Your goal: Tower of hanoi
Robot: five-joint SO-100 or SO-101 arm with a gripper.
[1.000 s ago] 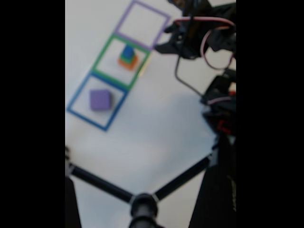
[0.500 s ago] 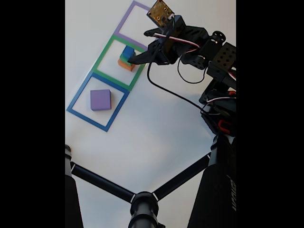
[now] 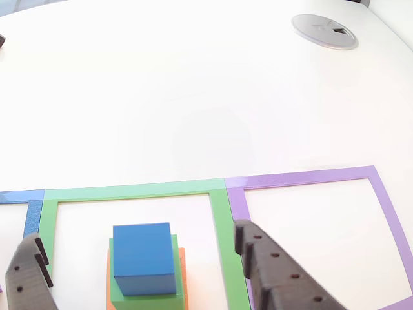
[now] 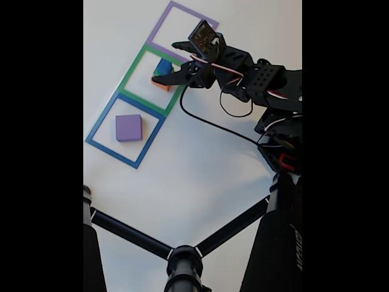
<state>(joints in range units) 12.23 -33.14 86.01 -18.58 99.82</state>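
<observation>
Blue cube point(image 3: 144, 258) atop a green block point(image 3: 143, 296) atop an orange block point(image 3: 182, 278), stacked low and left of centre in the other view, inside the green square outline point(image 3: 219, 213). Same stack in the fixed view at upper centre-left, blue cube point(image 4: 163, 66) uppermost, partly hidden by the arm. Gripper point(image 3: 139, 258) spread wide in the other view, one dark finger point(image 3: 29, 274) at the lower left edge, the other finger point(image 3: 271, 271) lower right of the stack, both clear of the blocks, nothing held. Gripper point(image 4: 167, 62) in the fixed view reaching from the right over the green square outline point(image 4: 130, 76), jaws parted around the stack. Purple cube point(image 4: 128, 128) alone within the blue square outline point(image 4: 100, 125), left of centre in the fixed view, well apart from the gripper. Purple square outline point(image 4: 161, 24) at the top of the fixed view, and at the lower right of the other view point(image 3: 310, 176). White table point(image 3: 193, 97) beneath everything. Round grey disc point(image 3: 324, 30) at the upper right of the other view. Black tripod legs point(image 4: 130, 234) across the bottom of the fixed view.
</observation>
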